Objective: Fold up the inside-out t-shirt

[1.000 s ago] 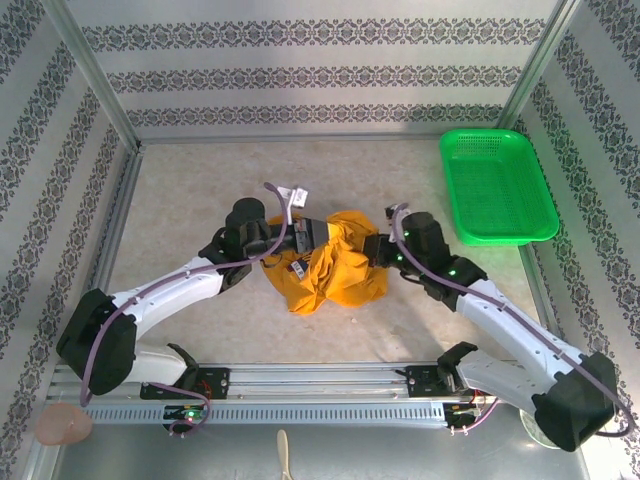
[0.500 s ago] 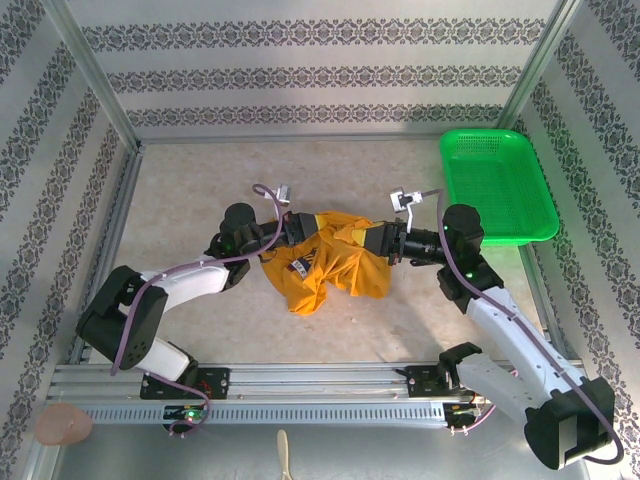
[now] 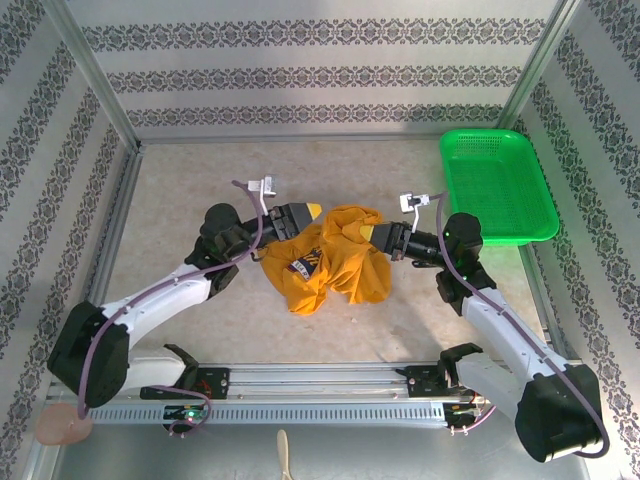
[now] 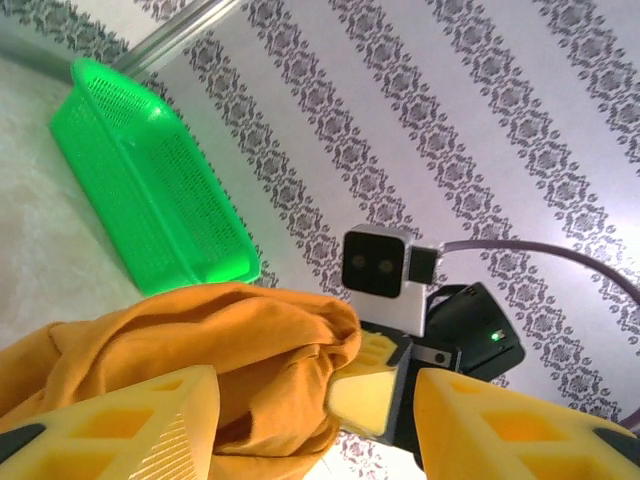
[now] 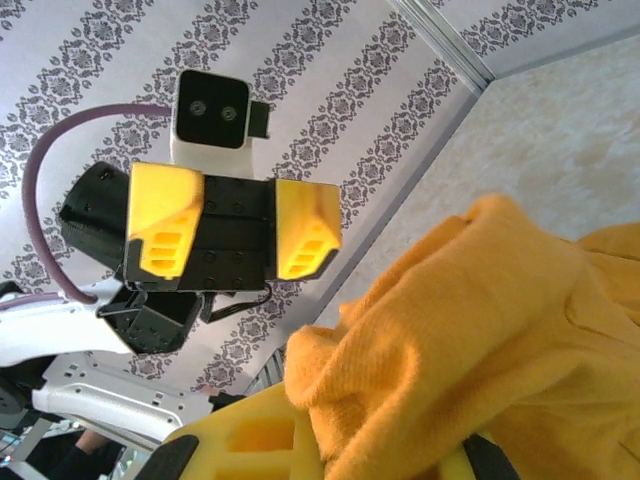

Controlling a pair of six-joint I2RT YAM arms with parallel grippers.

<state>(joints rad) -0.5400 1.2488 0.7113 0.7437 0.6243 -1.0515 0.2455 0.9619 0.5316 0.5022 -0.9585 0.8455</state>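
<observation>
The inside-out t-shirt lies bunched at the middle of the surface, with bare room toward the far and left edges and a green basket in the far right corner. Overhead its dark print shows; the wrist views give plain cloth. The right end effector is clamped on a fold, the left end effector half open beside it, empty

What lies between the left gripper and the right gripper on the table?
The bunched t-shirt fills the stretch between left gripper and right gripper in the top view; the right one is shut on its edge, the left is open.
</observation>
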